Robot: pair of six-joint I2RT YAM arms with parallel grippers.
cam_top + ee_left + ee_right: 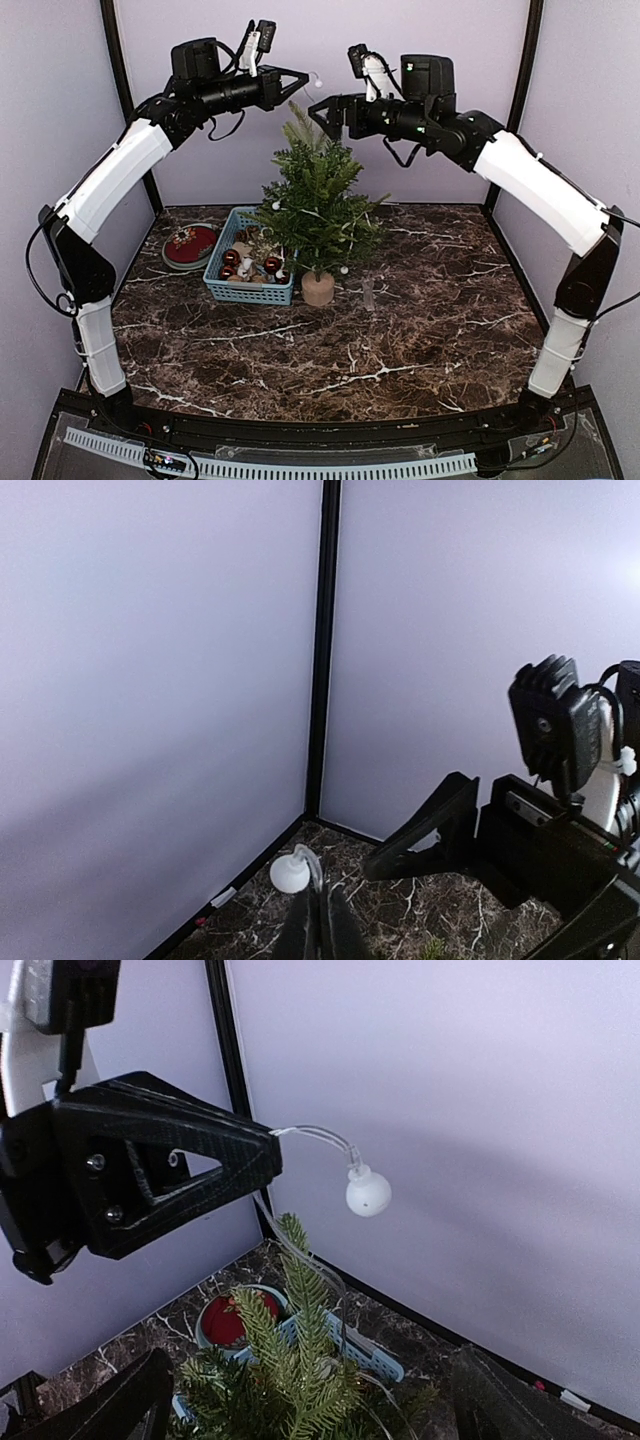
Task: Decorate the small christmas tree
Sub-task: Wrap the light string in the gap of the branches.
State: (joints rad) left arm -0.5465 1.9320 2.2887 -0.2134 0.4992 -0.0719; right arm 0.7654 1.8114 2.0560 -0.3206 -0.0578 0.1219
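The small christmas tree [316, 212] stands on its pale wooden base [318, 289] at the back middle of the table. Its top shows in the right wrist view [300, 1360]. My left gripper [303, 78] is high above the treetop, shut on a clear light string whose white bulb [317, 76] hangs at the fingertips. The bulb also shows in the left wrist view [290, 873] and the right wrist view [368, 1192]. The string runs down into the tree. My right gripper [322, 114] is open and empty, just right of the treetop, facing the left gripper [190, 1170].
A blue basket [222, 289] with brown and red baubles sits left of the tree. A round dish [168, 262] holding something red lies further left. A small clear object [368, 293] stands right of the tree base. Walls close in the back and sides.
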